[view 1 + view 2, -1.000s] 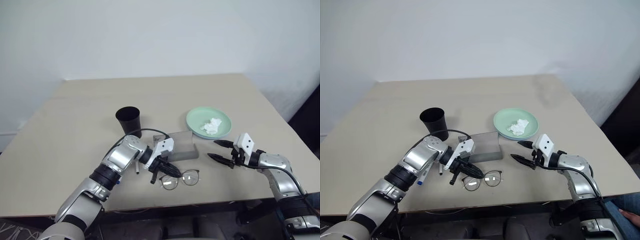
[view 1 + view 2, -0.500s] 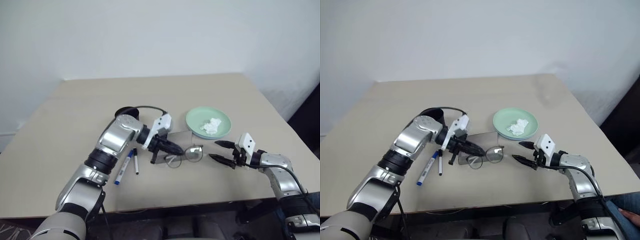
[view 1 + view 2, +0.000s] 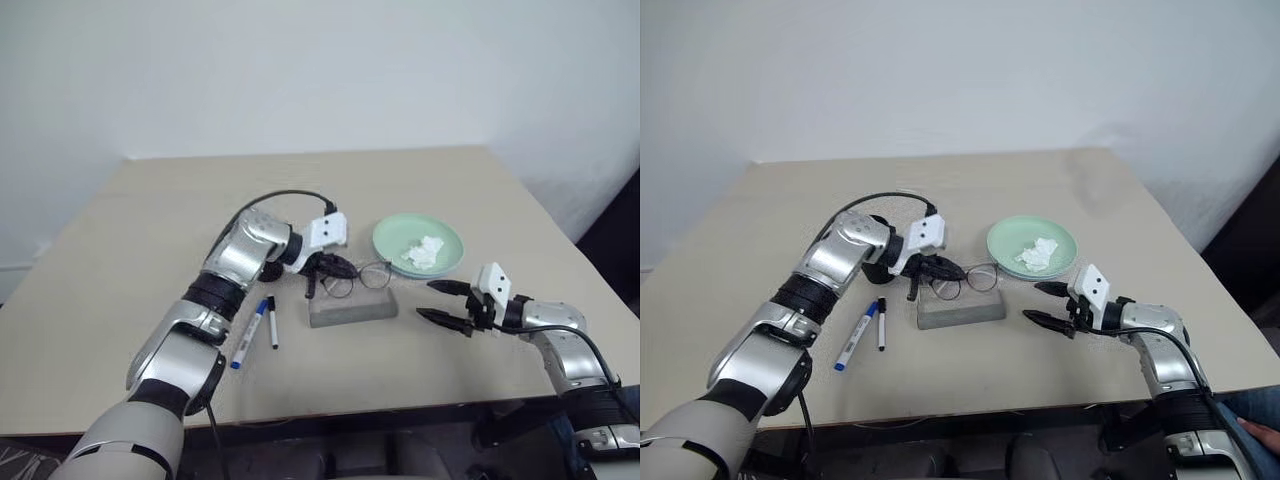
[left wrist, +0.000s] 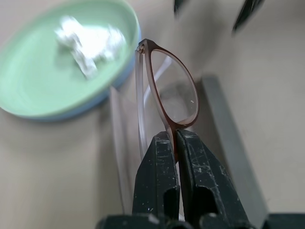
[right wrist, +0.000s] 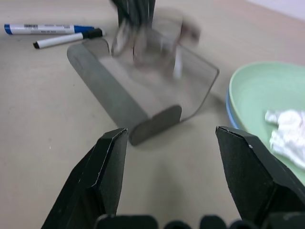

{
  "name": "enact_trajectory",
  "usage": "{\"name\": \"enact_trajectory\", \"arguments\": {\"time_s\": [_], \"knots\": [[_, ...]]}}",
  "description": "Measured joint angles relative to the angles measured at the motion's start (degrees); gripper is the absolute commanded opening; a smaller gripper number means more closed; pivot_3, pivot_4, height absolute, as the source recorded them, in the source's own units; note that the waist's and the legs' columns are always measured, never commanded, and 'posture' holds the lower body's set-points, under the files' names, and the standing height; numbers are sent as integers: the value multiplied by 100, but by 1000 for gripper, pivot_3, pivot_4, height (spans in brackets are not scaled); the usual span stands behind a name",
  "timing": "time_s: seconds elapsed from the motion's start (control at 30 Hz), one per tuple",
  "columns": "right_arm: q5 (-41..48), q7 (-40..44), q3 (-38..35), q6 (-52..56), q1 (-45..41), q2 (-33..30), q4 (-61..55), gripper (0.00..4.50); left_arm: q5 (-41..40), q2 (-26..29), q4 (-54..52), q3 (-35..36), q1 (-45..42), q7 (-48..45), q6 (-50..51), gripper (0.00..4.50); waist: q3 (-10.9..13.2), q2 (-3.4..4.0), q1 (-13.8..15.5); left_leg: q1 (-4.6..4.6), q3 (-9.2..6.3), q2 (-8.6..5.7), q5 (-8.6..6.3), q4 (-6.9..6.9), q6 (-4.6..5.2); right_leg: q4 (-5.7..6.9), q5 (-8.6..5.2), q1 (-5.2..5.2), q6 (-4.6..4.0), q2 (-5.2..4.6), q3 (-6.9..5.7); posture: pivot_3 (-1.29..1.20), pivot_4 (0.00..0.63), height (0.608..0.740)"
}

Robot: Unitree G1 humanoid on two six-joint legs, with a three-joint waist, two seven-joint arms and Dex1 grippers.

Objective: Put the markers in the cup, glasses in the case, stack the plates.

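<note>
Left gripper (image 3: 338,268) is pinching glasses (image 3: 362,277) above open case (image 3: 350,306) | right gripper (image 3: 442,302) is waiting open | you are risking a slip: grip is only on thin rim

beige table (image 3: 420,185), crumpled white tissue (image 3: 424,250), perhaps paper

Head stereo pair overlooks whole tabletop (image 3: 150,210) from its near edge; wrist cameras sit close, sharing the case (image 5: 143,90).

the case (image 3: 349,306) lies centre, 2 markers (image 3: 258,329) to its left, stacked plates (image 3: 418,245) behind to its right.
</note>
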Motion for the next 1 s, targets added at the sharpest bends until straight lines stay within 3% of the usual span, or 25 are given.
{"name": "enact_trajectory", "arguments": {"time_s": [0.43,0.97,1.0], "knots": [[0,-203,0,201,176,0,-309,3194,579,-191,537,-155,-1,88,-770,23,-1,-1,-1,0,4,0,-7,2,11,-3,3,2,5,-1,2,0,0,740],[-10,-246,32,220,166,5,-354,3194,450,58,-256,-138,331,-704,268,23,-2,0,-4,2,6,3,-8,9,14,1,3,3,6,0,3,0,0,740],[-11,-246,34,220,166,5,-352,3194,440,55,-277,-131,346,-695,314,442,-2,0,-4,2,6,3,-9,9,14,1,3,2,6,0,3,0,0,740]]}}
